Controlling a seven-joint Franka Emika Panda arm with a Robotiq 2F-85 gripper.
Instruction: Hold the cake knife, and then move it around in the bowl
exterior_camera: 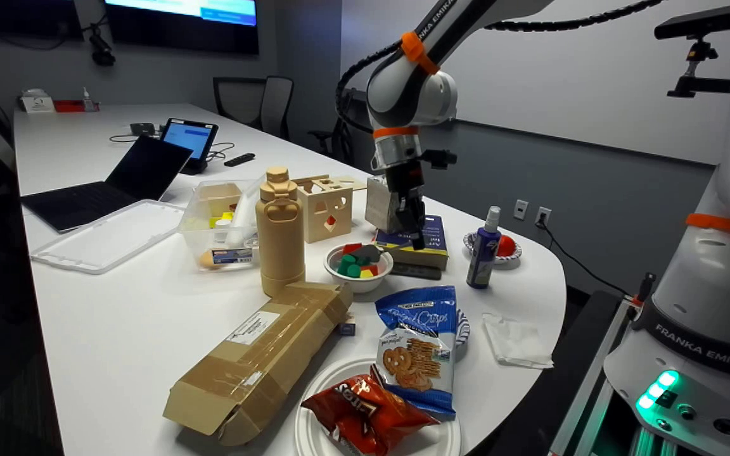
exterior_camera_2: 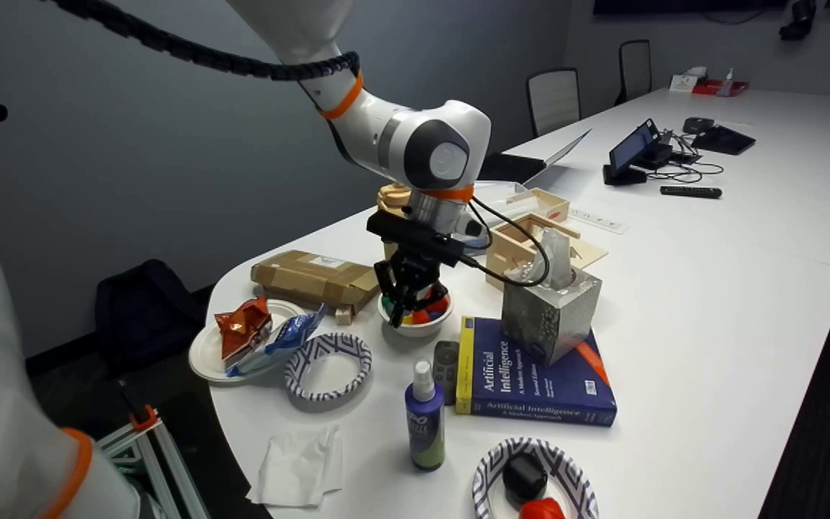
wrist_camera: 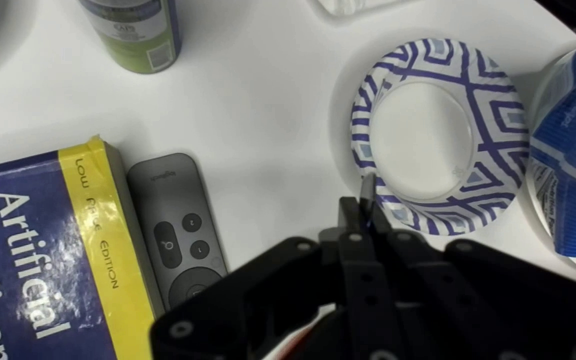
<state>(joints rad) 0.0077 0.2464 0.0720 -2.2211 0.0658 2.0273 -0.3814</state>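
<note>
A small white bowl (exterior_camera: 360, 285) holds red, green and yellow blocks; it also shows in an exterior view (exterior_camera_2: 422, 331), partly behind the gripper. The cake knife's dark grey blade (exterior_camera: 367, 254) rests over the blocks in the bowl, and its thin handle runs toward the gripper. My gripper (exterior_camera: 417, 239) is beside and above the bowl rim, on the book's side. In the wrist view, the gripper's fingertips (wrist_camera: 365, 212) are closed around the handle, whose end (wrist_camera: 368, 187) sticks out between them. The blade is hidden there; only a strip of white and red shows under the fingers.
Near the bowl are a blue book (exterior_camera_2: 537, 375) with a tissue box (exterior_camera_2: 552, 310), a grey remote (wrist_camera: 173, 200), a spray bottle (exterior_camera_2: 426, 425), a patterned bowl (wrist_camera: 498, 115), a cardboard box (exterior_camera: 263, 361), a tan bottle (exterior_camera: 281, 240), a wooden cube (exterior_camera: 327, 212) and snack bags (exterior_camera: 419, 354).
</note>
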